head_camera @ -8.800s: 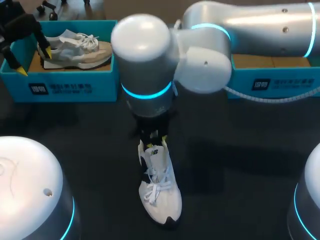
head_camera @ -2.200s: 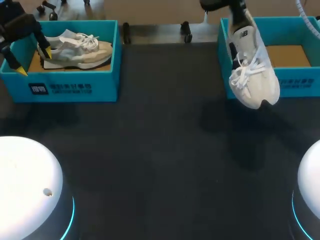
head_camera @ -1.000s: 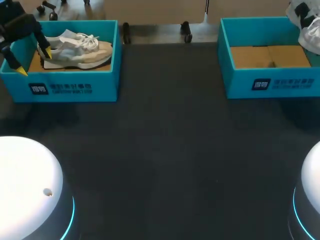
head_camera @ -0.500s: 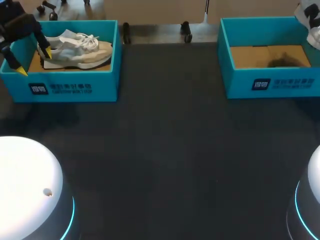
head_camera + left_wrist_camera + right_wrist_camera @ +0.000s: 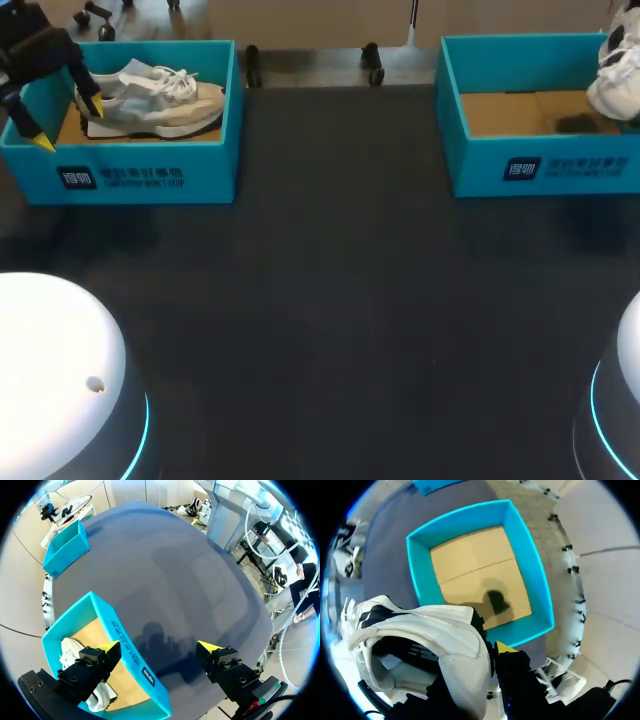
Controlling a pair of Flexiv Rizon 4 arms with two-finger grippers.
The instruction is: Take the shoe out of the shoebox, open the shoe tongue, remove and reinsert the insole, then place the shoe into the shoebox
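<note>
White shoe (image 5: 420, 630) hung toe-down from the right gripper (image 5: 482, 655), jaws pinching its heel collar, just above the box (image 5: 536, 575). Probably the last step: only lowering and release were left. Well apart from the box, the left gripper (image 5: 157, 650) gaped, holding nothing.

The left arm (image 5: 55, 360) shows as a white joint with a blue ring at the lower left of the head view. Its black left gripper (image 5: 68, 124) sits at the upper left, tilted, with the yellow-tipped fingers spread wide and nothing between them. The right arm (image 5: 620, 400) shows as a white joint at the lower right. In the right wrist view the right gripper (image 5: 480, 655) clamps the heel of the shoe (image 5: 435, 630). One yellow tip shows beside the heel; the other finger is hidden behind it.
</note>
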